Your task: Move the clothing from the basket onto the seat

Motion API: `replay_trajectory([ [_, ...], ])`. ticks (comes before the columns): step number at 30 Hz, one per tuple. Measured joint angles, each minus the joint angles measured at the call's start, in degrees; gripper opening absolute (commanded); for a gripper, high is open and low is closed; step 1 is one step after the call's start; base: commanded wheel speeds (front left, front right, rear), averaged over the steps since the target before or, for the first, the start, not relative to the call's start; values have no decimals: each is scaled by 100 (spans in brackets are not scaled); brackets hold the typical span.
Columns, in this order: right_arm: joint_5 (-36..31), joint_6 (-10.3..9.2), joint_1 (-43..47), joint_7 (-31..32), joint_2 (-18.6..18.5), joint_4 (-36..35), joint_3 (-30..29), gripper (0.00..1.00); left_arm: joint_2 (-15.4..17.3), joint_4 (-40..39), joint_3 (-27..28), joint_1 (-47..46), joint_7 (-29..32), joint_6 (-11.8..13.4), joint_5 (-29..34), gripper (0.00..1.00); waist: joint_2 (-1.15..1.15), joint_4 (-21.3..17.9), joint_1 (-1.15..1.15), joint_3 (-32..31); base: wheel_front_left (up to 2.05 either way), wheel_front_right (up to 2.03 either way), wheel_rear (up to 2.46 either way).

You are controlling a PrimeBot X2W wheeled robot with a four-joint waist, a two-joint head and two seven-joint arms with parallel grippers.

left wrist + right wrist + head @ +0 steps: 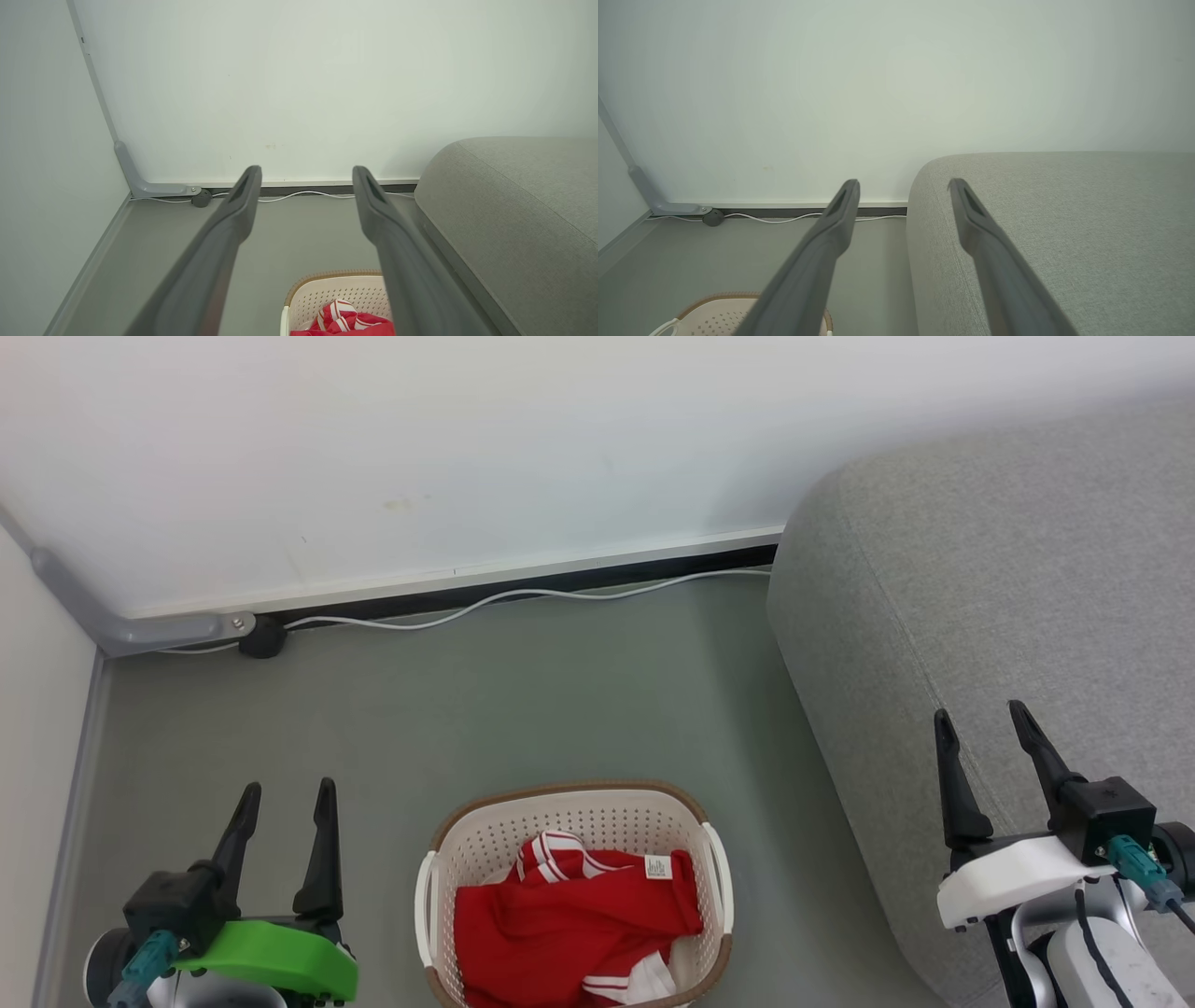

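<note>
- Sofa (1008, 597): grey and by far the biggest thing here, on the robot's right, rounded end toward the wall. No red cloth lies on the part in view. Judgement: transfer not yet begun.
- Floor (523, 691): grey, carries the basket. A white cable (523, 595) runs along the foot of the wall, well apart from the work.
- Basket (579, 817): cream with a brown rim, on the floor between the two arms, near the sofa's flank. Probably set there for a short carry to the right.
- Clothes (569, 919): red with white stripes, crumpled inside the basket below its rim. A white label (657, 867) faces up.
- Left pincer (288, 789): fingers spread, holding nothing, left of the basket.
- Right pincer (978, 709): fingers spread, empty, over the sofa's edge. Both look parked at ready; one must first reach down into the basket.
</note>
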Motion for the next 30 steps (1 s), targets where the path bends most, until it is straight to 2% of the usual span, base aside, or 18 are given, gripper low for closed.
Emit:
replay_trajectory([
  [11,-14,9,-6,0,23,-229,-19,100,-16,-131,3,-2,0,-54,4,100,0,-60,0,222,0,0,0],
  [30,-172,80,-772,-8,305,-840,9,100,-60,-108,-938,-812,79,-178,489,100,0,-317,0,1681,0,0,0],
])
